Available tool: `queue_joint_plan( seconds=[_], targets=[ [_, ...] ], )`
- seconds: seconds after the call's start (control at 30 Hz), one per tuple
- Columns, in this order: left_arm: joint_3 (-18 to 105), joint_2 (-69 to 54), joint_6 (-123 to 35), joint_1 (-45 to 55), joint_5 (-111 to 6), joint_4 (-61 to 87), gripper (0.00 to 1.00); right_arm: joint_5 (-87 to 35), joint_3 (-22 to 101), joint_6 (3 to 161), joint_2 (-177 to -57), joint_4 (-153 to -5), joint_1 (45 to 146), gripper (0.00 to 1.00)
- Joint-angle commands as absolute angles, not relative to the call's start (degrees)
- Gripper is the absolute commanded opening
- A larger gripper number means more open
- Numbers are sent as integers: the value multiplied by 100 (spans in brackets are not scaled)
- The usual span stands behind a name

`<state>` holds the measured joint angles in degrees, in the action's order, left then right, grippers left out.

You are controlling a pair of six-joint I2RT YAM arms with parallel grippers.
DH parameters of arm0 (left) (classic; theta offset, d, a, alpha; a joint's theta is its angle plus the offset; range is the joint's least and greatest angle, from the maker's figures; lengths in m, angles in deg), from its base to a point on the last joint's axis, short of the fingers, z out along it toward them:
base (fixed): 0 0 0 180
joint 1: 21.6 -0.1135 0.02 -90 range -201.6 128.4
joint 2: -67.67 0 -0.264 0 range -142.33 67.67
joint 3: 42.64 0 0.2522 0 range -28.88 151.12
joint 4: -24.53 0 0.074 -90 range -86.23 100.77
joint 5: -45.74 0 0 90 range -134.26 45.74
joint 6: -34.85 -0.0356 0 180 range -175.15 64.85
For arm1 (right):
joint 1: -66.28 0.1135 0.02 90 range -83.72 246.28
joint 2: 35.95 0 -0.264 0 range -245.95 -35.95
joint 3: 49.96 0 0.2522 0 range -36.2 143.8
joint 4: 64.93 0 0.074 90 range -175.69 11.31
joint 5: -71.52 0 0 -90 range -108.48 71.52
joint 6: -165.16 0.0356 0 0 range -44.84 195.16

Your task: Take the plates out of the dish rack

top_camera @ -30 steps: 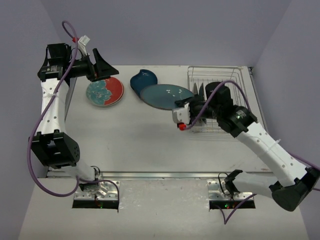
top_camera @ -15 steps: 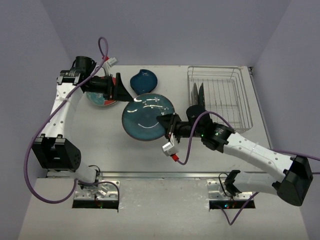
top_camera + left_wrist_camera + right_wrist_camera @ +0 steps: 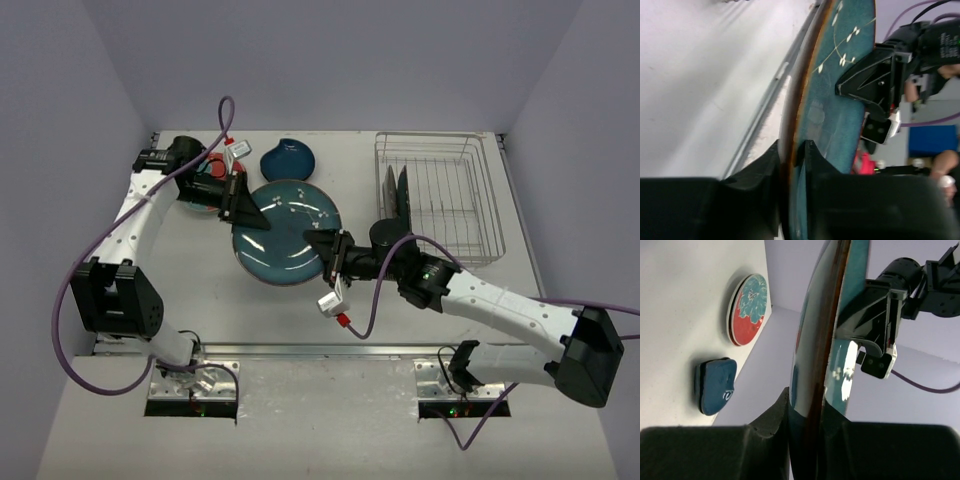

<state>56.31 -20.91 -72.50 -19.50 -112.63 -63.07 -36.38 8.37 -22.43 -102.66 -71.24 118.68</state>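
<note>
that teal plate [image 3: 285,232] hangs mid-frame, left of the dish rack [image 3: 470,190]; left gripper [image 3: 243,208] pinches its upper-left rim, right gripper [image 3: 322,248] pinches the right rim; looks glossy, stiff, probably breakable, so firm rim grips seem right

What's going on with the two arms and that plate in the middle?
Both arms hold the same glossy teal plate over the table, to the left of the dish rack. The left gripper is clamped on its left rim and the right gripper on its right rim, which looks like a handover. The blue leaf-shaped dish and the teal-and-red plate already lie out on the table. Two dark plates stand upright in the rack.
</note>
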Motion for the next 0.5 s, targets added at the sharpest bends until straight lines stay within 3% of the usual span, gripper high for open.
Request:
queue_joint_plan(
  seconds=[0.0, 0.03, 0.1, 0.23, 0.37, 0.47],
  targets=[
    [5425, -2131, -7909, -1879, -11846, -6457, 0, -3463, 1108, -2070, -10128, -5639, 11919, 7],
    [5409, -2148, -7926, -1897, -11862, -6456, 0, -3432, 1096, -2047, -10125, -5654, 11913, 18],
    [5429, -2208, -7891, -2068, -11981, -6379, 0, -3277, 1070, -1948, -10095, -5762, 11910, 51],
    [5621, -2540, -7259, -3124, -12139, -5707, 0, -2745, 1041, -1689, -10040, -6049, 11898, 98],
    [5999, -3002, -6152, -4055, -12000, -4592, 0, -2381, 912, -1374, -9981, -6171, 11747, 99],
    [6067, -3178, -4806, -4543, -11190, -3048, 0, -2097, 801, -1082, -9865, -6392, 11526, 99]
  ],
)
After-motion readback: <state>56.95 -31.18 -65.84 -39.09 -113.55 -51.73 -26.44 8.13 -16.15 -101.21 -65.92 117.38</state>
